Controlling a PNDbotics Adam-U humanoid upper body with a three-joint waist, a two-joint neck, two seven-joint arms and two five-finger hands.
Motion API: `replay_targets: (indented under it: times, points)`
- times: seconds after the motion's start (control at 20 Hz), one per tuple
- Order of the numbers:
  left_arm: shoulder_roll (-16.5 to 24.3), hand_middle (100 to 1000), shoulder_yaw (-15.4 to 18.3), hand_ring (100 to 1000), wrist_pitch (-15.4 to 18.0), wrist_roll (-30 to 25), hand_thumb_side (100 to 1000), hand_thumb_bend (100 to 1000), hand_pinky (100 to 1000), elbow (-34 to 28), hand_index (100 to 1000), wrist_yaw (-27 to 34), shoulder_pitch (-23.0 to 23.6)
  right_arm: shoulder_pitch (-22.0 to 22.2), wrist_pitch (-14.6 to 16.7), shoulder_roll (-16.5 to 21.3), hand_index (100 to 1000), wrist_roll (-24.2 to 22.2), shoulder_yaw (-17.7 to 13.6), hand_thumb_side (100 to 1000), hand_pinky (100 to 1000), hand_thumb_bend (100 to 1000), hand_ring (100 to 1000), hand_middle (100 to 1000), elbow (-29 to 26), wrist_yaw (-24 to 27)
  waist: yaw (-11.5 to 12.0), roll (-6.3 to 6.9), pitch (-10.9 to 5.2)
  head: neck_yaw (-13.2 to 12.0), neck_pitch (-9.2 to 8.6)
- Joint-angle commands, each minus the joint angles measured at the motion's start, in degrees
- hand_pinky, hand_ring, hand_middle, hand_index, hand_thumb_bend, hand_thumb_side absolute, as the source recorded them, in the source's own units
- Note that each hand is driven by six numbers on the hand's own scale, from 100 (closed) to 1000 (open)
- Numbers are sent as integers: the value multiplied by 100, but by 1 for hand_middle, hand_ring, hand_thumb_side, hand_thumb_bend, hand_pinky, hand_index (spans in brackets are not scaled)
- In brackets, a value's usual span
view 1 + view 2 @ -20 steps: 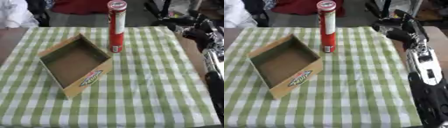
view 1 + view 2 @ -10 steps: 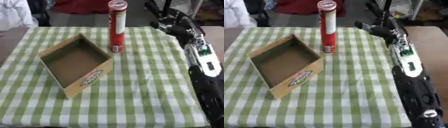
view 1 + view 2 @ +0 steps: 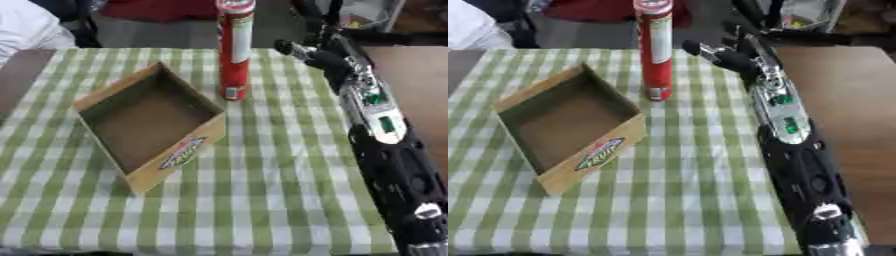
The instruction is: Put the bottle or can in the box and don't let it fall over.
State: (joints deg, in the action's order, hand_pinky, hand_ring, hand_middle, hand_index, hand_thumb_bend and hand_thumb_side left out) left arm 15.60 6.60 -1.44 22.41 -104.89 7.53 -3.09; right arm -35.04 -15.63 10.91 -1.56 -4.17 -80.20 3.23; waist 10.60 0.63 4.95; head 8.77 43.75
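Left eye view showed the can (image 3: 234,50), a tall red tube with a pale lid, standing upright on the checked desk (image 3: 280,175) toward twelve o'clock, its long axis vertical. Just beside it, at about eight o'clock from its base, sat the box (image 3: 153,125), an open cardboard tray with a printed logo on its near wall, turned at an angle to the desk edge and holding nothing. Can and box were close but looked apart.

At three o'clock from the can hung the right robot hand (image 3: 719,55), reaching in from the right side with its long black and silver forearm trailing back toward five o'clock. Its fingers looked relaxed and spread, holding nothing, and a gap of cloth lay between them and the tube. No left robot hand showed in either view, so the right was the one placed to work.

As I judged it, the coming move turned on this: the can lay to the hand's left, at nine o'clock from the fingers, and a tall narrow tube would tip easily if struck high.
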Motion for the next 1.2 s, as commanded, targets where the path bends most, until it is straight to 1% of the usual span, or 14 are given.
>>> replay_targets:
  times: [0.05,0.25,0.65,0.7,0.8,0.85,1.2]
  points:
    - [87,760,8,960,6,-26,631,621,825,-91,783,20,-81,-215,118,-67,954,-17,-48,310,938,925,1000,1000,124,-97,12,38,-14,10,-58]
    - [71,760,7,960,4,-30,632,621,825,-94,782,34,-103,-321,244,-174,956,-11,-95,323,939,940,1000,1000,242,-98,27,65,67,6,-153]
    - [70,760,7,960,4,-31,632,621,825,-95,782,39,-108,-342,305,-190,956,-29,-106,323,939,940,1000,1000,297,-101,28,69,80,6,-169]
    - [65,760,2,961,3,-34,633,617,826,-95,781,41,-112,-354,300,-207,962,-32,-99,306,943,921,1000,1000,308,-104,36,78,97,12,-195]
    - [24,760,-20,961,0,-60,634,617,826,-105,781,61,-175,-519,243,-341,962,-3,-87,300,946,914,1000,1000,374,-188,81,112,230,26,-358]
    - [14,760,-23,962,-1,-70,634,617,826,-109,781,66,-200,-597,217,-384,963,12,-88,297,946,910,1000,1000,405,-250,91,117,267,28,-404]
    - [-17,760,-24,962,-11,-104,634,613,826,-122,780,81,-264,-802,155,-492,961,-97,-74,300,949,913,1000,1000,462,-435,138,128,378,48,-524]
